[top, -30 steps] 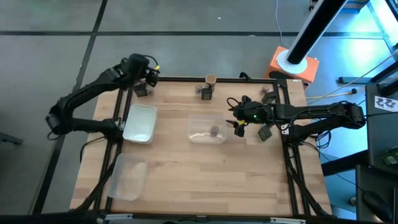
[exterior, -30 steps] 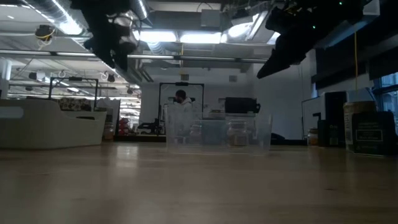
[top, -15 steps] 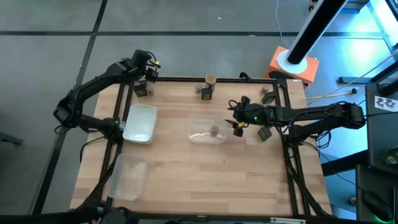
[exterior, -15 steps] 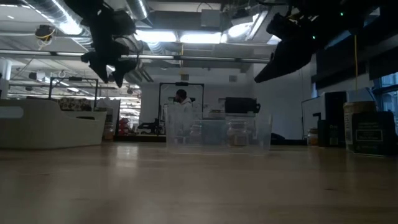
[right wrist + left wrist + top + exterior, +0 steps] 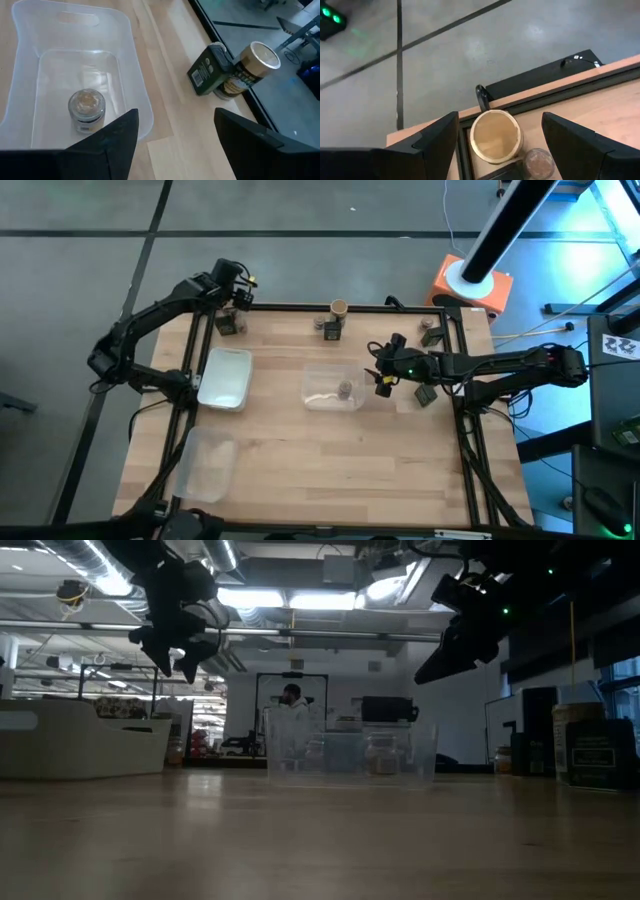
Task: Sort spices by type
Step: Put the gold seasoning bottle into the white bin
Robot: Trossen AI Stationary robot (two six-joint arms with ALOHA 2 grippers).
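Observation:
My left gripper (image 5: pixel 238 305) hangs open above the table's far left corner. Below it stand a tan-topped jar (image 5: pixel 496 136) and a small round jar (image 5: pixel 537 161), seen between its fingers. My right gripper (image 5: pixel 380 383) is open in the air just right of the clear middle tray (image 5: pixel 318 376). A squat round jar (image 5: pixel 86 107) stands on that tray's floor. At the far edge's middle a dark packet (image 5: pixel 207 75) stands against another tan-topped jar (image 5: pixel 255 62). More spices stand at the far right corner (image 5: pixel 432 335), and a packet (image 5: pixel 427 393) stands at the right edge.
A white tray (image 5: pixel 225 377) lies at the left and a clear tray (image 5: pixel 207 463) at the near left. A black frame (image 5: pixel 300 307) rims the table. The wood between the trays and the near edge is bare. A person stands far off in the room behind.
My left gripper has swung toward the far left corner and sunk a little, staying open over the spices there. My right gripper has dipped slightly beside the middle tray. No spice has moved.

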